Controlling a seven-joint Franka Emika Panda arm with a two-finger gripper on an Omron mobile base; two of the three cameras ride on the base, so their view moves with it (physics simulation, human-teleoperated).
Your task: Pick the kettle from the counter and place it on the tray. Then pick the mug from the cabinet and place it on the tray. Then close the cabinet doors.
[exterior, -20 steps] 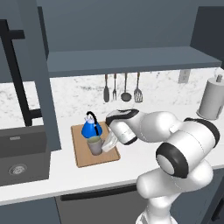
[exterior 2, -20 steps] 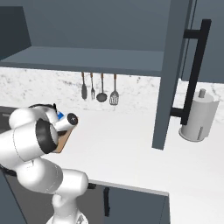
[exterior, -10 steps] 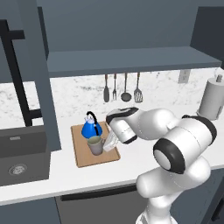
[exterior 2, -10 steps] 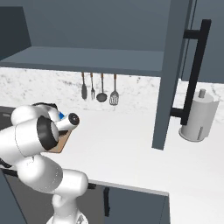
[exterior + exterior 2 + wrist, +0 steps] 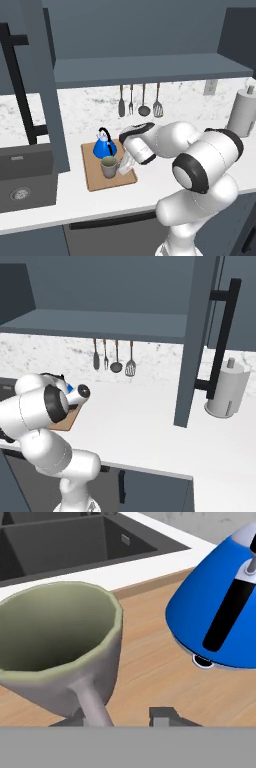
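The grey-beige mug [image 5: 109,166] stands upright on the light-brown wooden tray [image 5: 96,179], just in front of the blue kettle [image 5: 105,146], which also sits on the tray. My gripper [image 5: 125,166] hangs low at the mug's right side. In the hand view the mug [image 5: 60,647] is close on the left and its handle [image 5: 92,704] rises between my fingertips. My gripper [image 5: 117,717] is open, with a clear gap to the right fingertip [image 5: 162,715]. The kettle [image 5: 225,612] stands at the back of the tray [image 5: 150,672]. The cabinet's left door [image 5: 45,90] and right door [image 5: 197,341] stand open.
A dark sink [image 5: 22,185] lies in the white counter [image 5: 60,207] left of the tray. Several utensils [image 5: 140,100] hang on the backsplash. A paper towel roll [image 5: 242,112] stands at the far right. The cabinet shelf [image 5: 150,67] runs above the counter.
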